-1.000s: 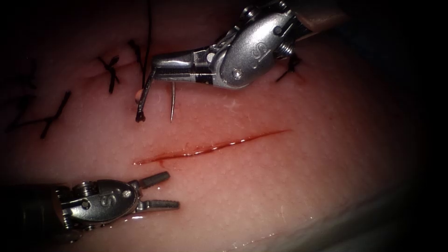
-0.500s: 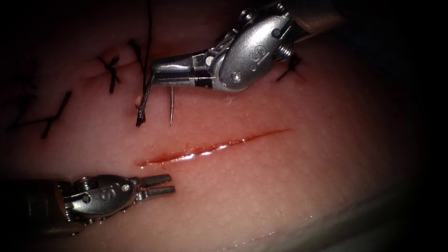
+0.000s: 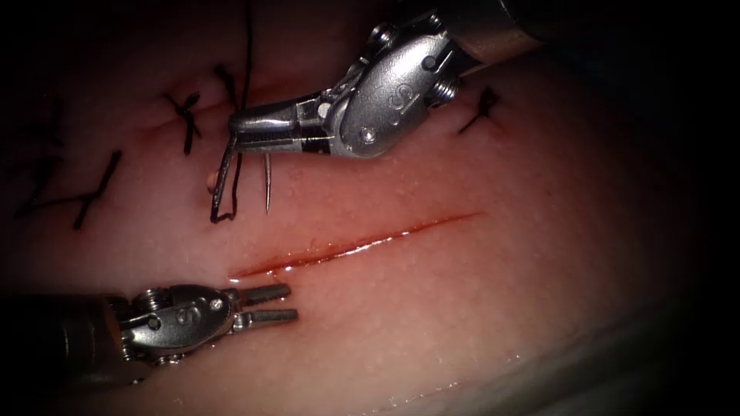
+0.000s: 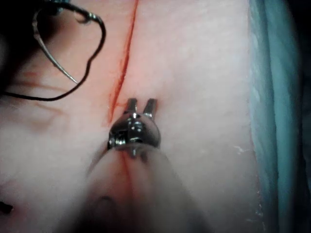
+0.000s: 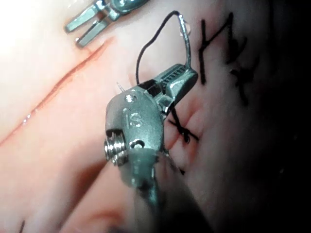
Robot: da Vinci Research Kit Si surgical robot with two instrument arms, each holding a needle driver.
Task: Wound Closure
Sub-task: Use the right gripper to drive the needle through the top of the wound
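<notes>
**Ana:** Pale pork-belly tissue [image 3: 478,308] lies under both tools, with the open cut [image 3: 362,245] running slantwise across it and red fluid [image 3: 308,256] glistening along its line. What is up at the right arm's tool [image 3: 240,132]?

**Ben:** Its fingers are clamped on the curved needle [image 3: 225,179], gripping it near the middle of the curve. The needle hangs free above the tissue, not in it, on the far side of the cut and toward its left end. The tip [image 3: 267,202] points down at the surface; the other end carries the black thread [image 3: 245,54], which loops by the swage and runs up out of view.

**Ana:** And the left arm's tool [image 3: 279,303]?

**Ben:** It sits just beside the left end of the cut, on the near side. Its fingers stand a little apart and hold nothing. The left wrist view shows them parted as well [image 4: 140,104], next to the red line.

**Ana:** Anything else on the tissue?

**Ben:** Dark finished stitches [image 3: 185,115] farther left of the needle, and one more stitch [image 3: 479,109] behind the right tool's wrist.
</notes>
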